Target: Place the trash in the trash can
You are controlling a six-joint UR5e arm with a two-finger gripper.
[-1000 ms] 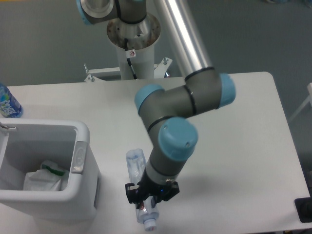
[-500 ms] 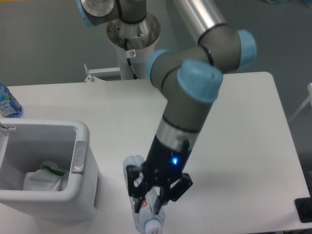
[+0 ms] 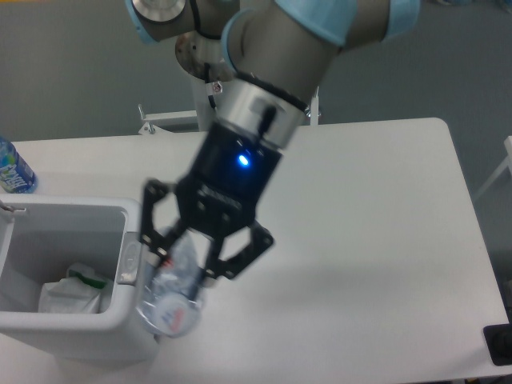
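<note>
Grey arm (image 3: 272, 48) with light-blue joint caps, black claw (image 3: 182, 260), glowing blue light.

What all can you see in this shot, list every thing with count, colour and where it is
crushed clear plastic bottle: one, clear, held in the gripper beside the bin's right rim
crumpled white paper wrapper with green print: one, inside the bin
large white-grey rectangular plastic bin: one, front left of table
blue-labelled water bottle: one, far left edge
white table: one
gripper: one, black, shut on the bottle, on a grey and blue arm
</note>
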